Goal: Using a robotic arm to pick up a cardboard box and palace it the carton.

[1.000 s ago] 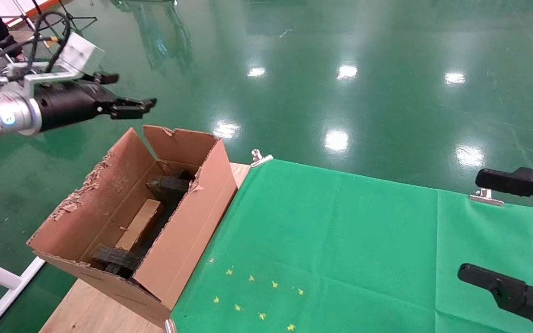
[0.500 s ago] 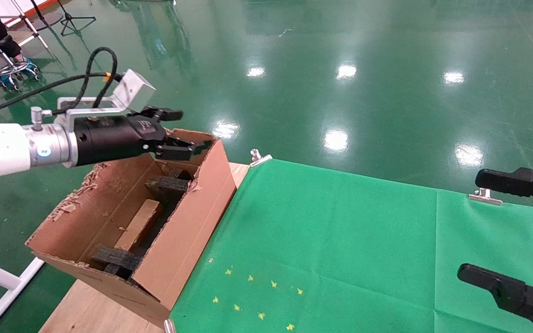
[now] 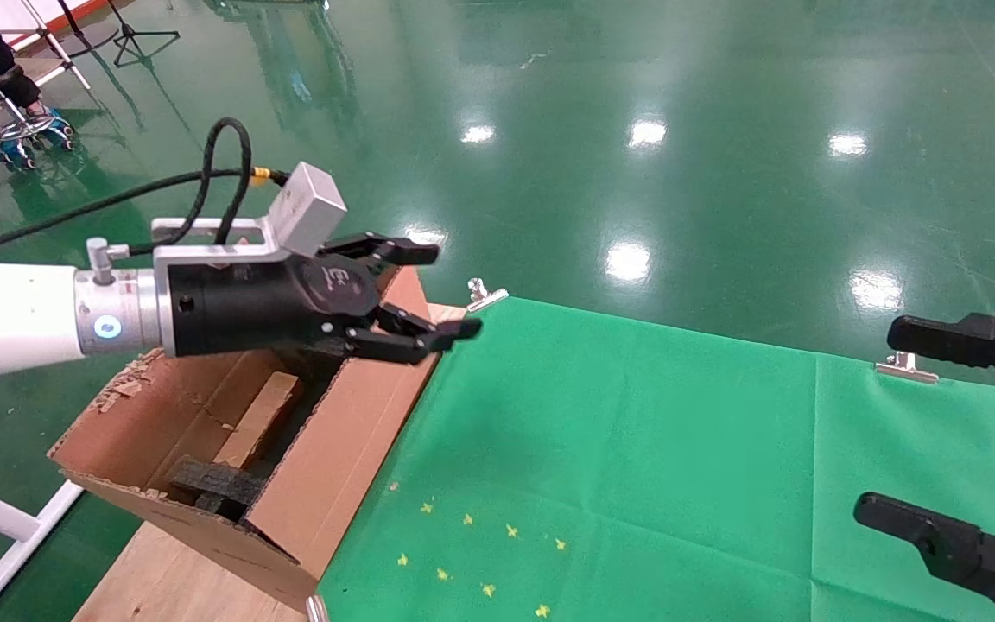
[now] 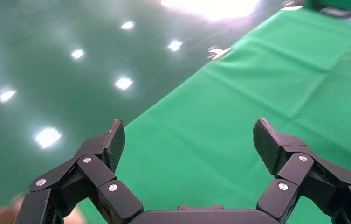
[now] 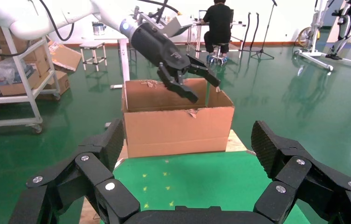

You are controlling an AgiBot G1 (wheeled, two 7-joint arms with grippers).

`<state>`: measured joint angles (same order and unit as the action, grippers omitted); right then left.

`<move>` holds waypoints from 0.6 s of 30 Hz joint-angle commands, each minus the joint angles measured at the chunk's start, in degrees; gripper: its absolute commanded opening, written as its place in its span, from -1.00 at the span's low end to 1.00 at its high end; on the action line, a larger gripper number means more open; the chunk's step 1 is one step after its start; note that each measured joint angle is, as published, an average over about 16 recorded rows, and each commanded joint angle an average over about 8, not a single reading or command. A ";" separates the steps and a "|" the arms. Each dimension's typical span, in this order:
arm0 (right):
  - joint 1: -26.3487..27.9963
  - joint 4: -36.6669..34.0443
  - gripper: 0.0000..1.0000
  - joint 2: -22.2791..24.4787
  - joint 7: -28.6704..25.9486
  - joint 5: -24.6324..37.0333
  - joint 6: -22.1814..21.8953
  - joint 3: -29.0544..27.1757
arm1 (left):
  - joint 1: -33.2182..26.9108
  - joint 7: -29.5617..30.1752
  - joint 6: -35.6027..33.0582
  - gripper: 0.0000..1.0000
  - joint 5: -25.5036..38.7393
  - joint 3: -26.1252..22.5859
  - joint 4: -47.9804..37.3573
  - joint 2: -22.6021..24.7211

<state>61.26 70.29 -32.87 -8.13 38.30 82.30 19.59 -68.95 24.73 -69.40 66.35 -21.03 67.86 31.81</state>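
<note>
One light tan cardboard box (image 3: 260, 416) lies inside the carton (image 3: 351, 432); left claw (image 3: 450, 289) released, empty.

White robotic arm with silver wrist, left one (image 3: 22, 315), swings from far-left position beyond carton, in toward table. Its black two-finger gripper (image 3: 446, 289), fingers already apart a second ago, still spread wide, empty. Gripper now hangs above right-hand flap of large brown corrugated carton (image 3: 338, 458), tips reaching out over near edge of green cloth (image 3: 636, 449). Arm body now hides carton's far flaps and upper dark foam piece, both visible earlier.
</note>
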 commanded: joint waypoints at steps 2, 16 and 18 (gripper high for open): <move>0.00 0.00 1.00 0.00 0.00 0.00 0.00 0.00 | 0.87 -1.65 -1.93 1.00 -2.89 0.59 0.68 0.38; 0.00 0.00 1.00 0.00 0.00 0.00 0.00 0.00 | 5.00 -9.47 -11.03 1.00 -16.58 3.39 3.87 2.17; 0.00 0.00 1.00 0.00 0.00 0.00 0.00 0.00 | 5.59 -10.59 -12.34 1.00 -18.55 3.79 4.33 2.43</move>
<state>61.26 70.29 -32.87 -8.13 38.30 82.30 19.59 -63.42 14.26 -81.61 48.00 -17.28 72.15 34.22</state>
